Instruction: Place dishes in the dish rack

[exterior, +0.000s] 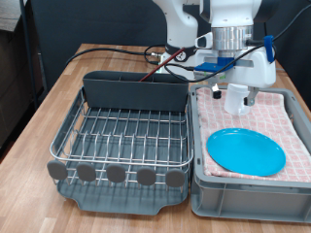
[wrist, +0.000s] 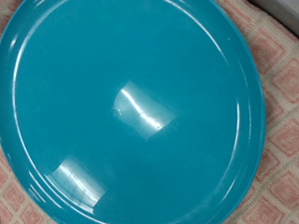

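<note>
The bright-blue plate [exterior: 246, 151] lies flat on the pink checked cloth in the grey bin at the exterior view's right, and it fills the wrist view [wrist: 131, 107]. A small white mug [exterior: 236, 101] stands on the cloth just beyond the plate. My gripper [exterior: 234, 85] hangs just to the plate's side of the mug. Its fingertips are not clear against the mug and do not show in the wrist view. The dish rack [exterior: 121, 146], a dark grey tray with a wire grid, sits at the exterior view's left with nothing on the grid. The wooden spoon's handle sticks up from the rack's cutlery bin.
The grey bin [exterior: 248, 194] with the checked cloth [exterior: 292, 121] stands tight against the rack's right side. The rack's tall cutlery bin [exterior: 134, 91] runs along its far side, with rounded tabs [exterior: 117, 174] along the near edge. Cables [exterior: 126, 50] lie on the wooden table behind.
</note>
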`<action>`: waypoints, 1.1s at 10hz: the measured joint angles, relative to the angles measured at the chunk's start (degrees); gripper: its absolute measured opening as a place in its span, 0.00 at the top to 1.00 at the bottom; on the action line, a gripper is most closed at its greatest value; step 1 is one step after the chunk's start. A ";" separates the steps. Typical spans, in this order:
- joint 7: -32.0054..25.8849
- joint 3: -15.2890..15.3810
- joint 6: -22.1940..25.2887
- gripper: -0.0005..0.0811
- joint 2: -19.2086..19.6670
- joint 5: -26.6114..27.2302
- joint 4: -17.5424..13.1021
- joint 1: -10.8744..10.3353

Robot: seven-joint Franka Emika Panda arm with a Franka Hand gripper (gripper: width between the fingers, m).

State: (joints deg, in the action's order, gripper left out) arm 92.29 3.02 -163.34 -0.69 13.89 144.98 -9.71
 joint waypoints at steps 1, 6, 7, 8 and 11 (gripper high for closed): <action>-6.52 0.27 -1.64 0.01 0.43 5.42 0.27 -0.12; -22.48 2.54 -6.61 0.01 4.02 20.45 0.65 -0.13; -24.39 3.04 -7.42 0.01 4.73 22.63 0.64 -0.11; -26.39 3.65 -8.24 0.01 5.44 25.01 0.62 -0.03; -29.18 4.66 -10.66 0.01 7.45 28.91 0.51 0.18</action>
State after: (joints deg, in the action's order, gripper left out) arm 63.11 7.68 -174.00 6.76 42.80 145.49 -9.53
